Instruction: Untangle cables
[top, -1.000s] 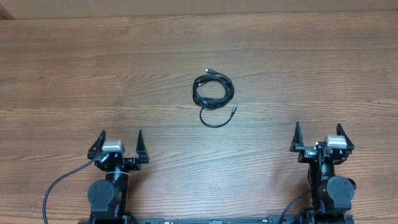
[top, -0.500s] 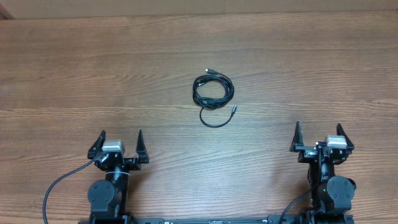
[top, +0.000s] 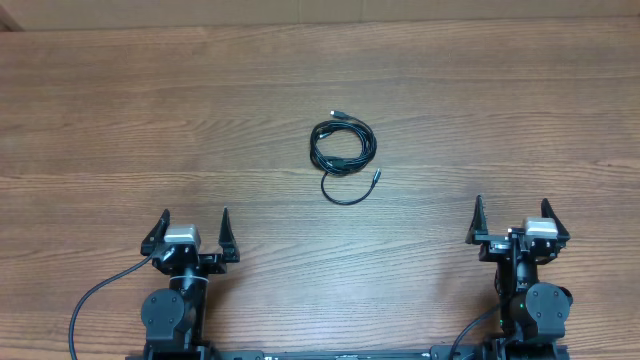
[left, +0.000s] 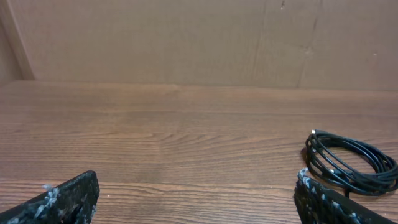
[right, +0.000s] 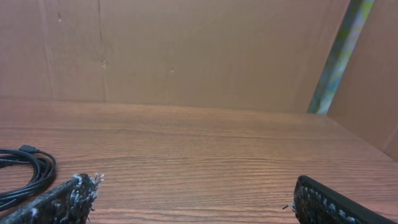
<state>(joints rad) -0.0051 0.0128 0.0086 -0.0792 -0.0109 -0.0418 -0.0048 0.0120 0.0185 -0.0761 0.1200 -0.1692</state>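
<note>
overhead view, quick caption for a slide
Coiled black cables lie untouched on the table; left pincer and right pincer both open.

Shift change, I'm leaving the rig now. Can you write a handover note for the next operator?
Left gripper: jaws open, empty, at the near edge of the table.
Right gripper: jaws open, empty, at the near edge too.
Cables: one coiled bundle mid-table, beyond both grippers, with a loose loop trailing nearward.
Done: nothing; bundle untouched.
Left: all the untangling.
</note>
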